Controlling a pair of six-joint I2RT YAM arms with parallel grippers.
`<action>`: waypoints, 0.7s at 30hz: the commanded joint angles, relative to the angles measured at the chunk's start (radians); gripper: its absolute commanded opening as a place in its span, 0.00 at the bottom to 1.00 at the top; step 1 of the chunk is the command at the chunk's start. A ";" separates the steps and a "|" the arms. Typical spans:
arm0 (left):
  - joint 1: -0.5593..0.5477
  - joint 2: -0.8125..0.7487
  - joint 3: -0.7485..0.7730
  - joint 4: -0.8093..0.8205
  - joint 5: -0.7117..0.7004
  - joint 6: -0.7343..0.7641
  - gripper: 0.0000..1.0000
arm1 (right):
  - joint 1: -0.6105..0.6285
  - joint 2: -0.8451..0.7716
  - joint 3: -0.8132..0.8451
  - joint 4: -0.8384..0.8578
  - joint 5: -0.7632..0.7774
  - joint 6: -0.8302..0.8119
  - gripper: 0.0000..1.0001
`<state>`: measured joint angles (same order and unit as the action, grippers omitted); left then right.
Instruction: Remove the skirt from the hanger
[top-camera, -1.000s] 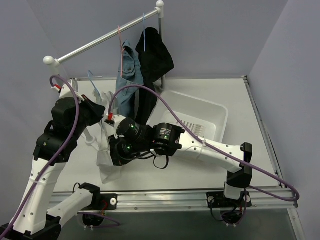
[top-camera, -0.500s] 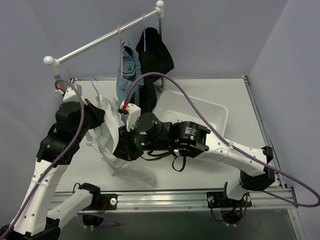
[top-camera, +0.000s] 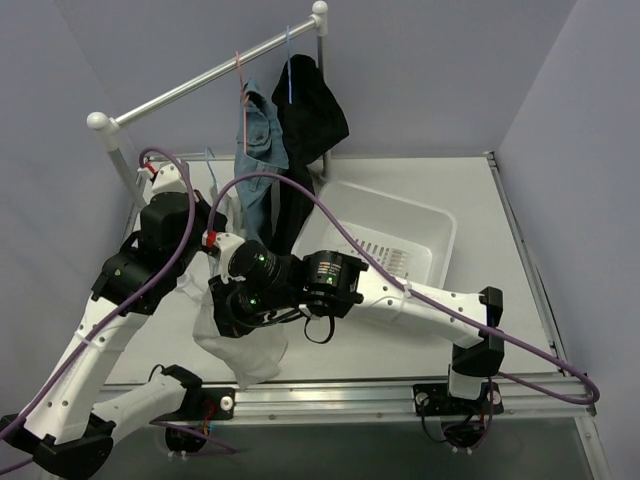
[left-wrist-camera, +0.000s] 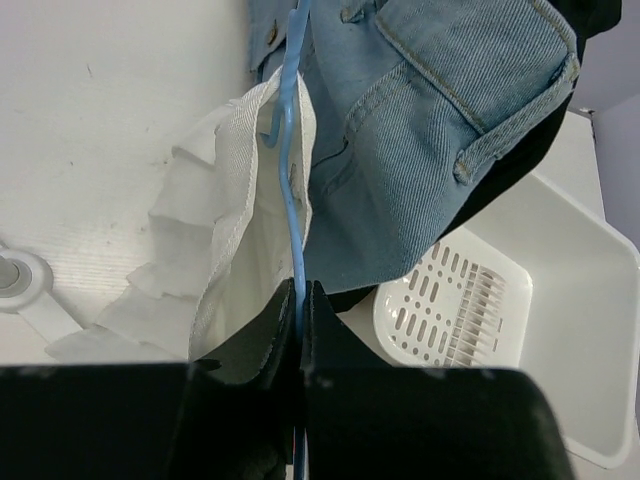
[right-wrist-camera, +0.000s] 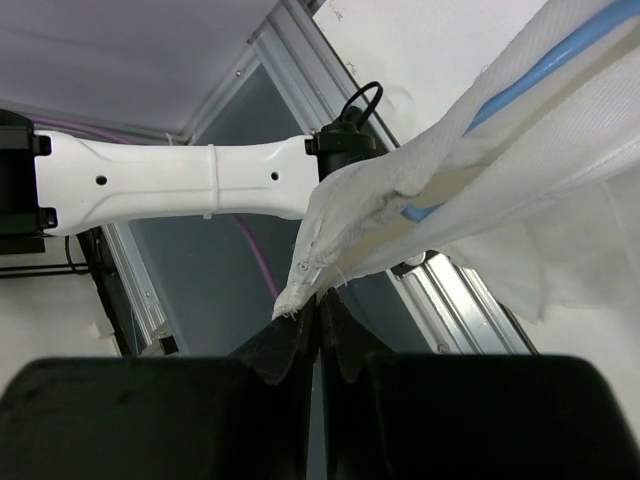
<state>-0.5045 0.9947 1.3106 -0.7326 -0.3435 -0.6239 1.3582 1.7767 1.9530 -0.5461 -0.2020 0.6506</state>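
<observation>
A black garment (top-camera: 312, 105) hangs from the rail on a light-blue hanger (top-camera: 288, 78) at the back; a bit of it shows in the left wrist view (left-wrist-camera: 525, 160). My left gripper (top-camera: 207, 205) (left-wrist-camera: 299, 292) is shut on the wire of a second light-blue hanger (left-wrist-camera: 290, 150), which carries a white garment (top-camera: 240, 340) (left-wrist-camera: 225, 230). My right gripper (top-camera: 222, 300) (right-wrist-camera: 320, 300) is shut on the edge of that white garment (right-wrist-camera: 520, 150), with the blue hanger (right-wrist-camera: 545, 65) inside the cloth.
A blue denim garment (top-camera: 258, 140) (left-wrist-camera: 430, 130) hangs on a pink hanger (top-camera: 240, 75) beside the black garment. The white rail (top-camera: 190, 88) slants across the back. A white tub (top-camera: 425, 225) (left-wrist-camera: 570, 330) stands at the right. The table's front edge lies below the white garment.
My left gripper has lowered the hanger slightly. My right arm swung out and drew back, and the white garment now hangs stretched down toward the front edge.
</observation>
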 joint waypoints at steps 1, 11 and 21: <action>-0.012 -0.022 0.070 0.076 -0.089 -0.017 0.02 | 0.021 -0.020 0.007 0.003 -0.060 -0.011 0.00; -0.014 -0.056 -0.010 0.107 -0.069 0.044 0.02 | 0.035 -0.192 -0.045 0.149 0.030 -0.015 0.01; -0.014 -0.082 -0.011 0.073 -0.069 0.017 0.02 | 0.028 -0.109 0.010 0.152 -0.114 -0.052 0.00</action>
<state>-0.5186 0.9062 1.2770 -0.7288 -0.3882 -0.6067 1.3689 1.6192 1.9083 -0.4206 -0.1894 0.6216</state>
